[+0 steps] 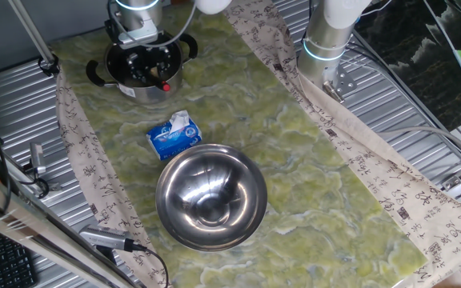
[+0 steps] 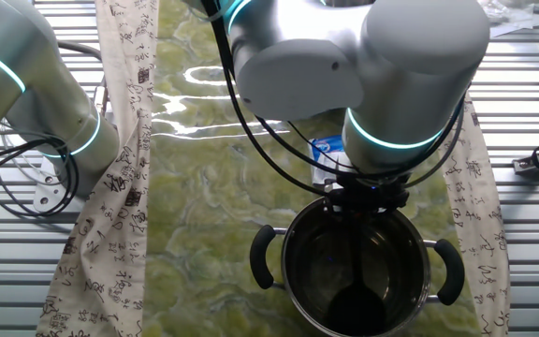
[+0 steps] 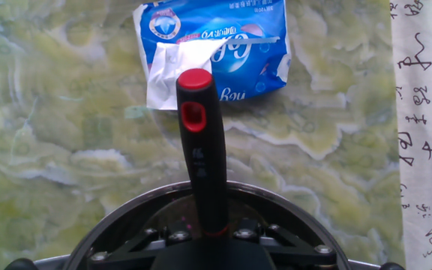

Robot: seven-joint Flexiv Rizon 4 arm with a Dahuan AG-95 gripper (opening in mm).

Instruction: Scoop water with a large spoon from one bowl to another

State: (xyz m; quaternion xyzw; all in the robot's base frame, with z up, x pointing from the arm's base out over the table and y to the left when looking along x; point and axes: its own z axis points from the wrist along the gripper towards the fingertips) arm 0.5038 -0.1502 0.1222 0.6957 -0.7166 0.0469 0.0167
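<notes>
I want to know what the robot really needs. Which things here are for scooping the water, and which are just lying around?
For the job:
- large spoon, its bowl down in the pot
- pot with two handles
- steel bowl
- gripper holding the spoon; its fingers are hidden from view

Just lying about:
- blue-and-white tissue pack, on the table between pot and bowl
- patterned cloth

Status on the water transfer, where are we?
Done: the gripper holds the large spoon, handle end up. In hand: its bowl end sits inside the two-handled pot. Left: lift out and carry past the tissue pack to the steel bowl; no transferred water discernible there.
</notes>
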